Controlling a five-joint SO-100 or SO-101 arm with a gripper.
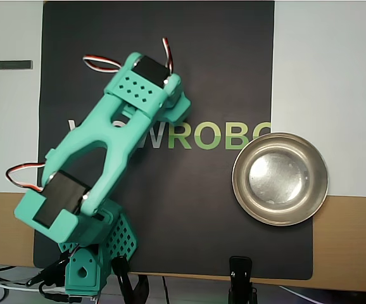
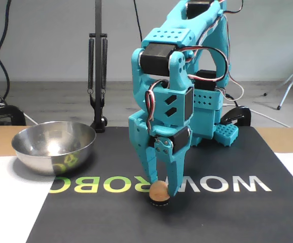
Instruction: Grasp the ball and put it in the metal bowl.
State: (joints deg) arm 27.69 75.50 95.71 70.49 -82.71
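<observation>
1. Overhead view: the arm (image 1: 116, 136) hides the ball and pincer, so the grip cannot be judged; the metal bowl (image 1: 280, 179) sits right, well apart.
2. Fixed view: the ball (image 2: 158, 192) rests on the mat (image 2: 111, 217), between the narrowly parted fingers of the lowered pincer (image 2: 161, 190); the bowl (image 2: 53, 146) stands left on the desk.

Open black mat (image 2: 111, 212) lies between the ball (image 2: 158, 191) and the metal bowl (image 2: 53, 146) at left in the fixed view. A black stand (image 2: 98, 76) rises behind the bowl.
</observation>
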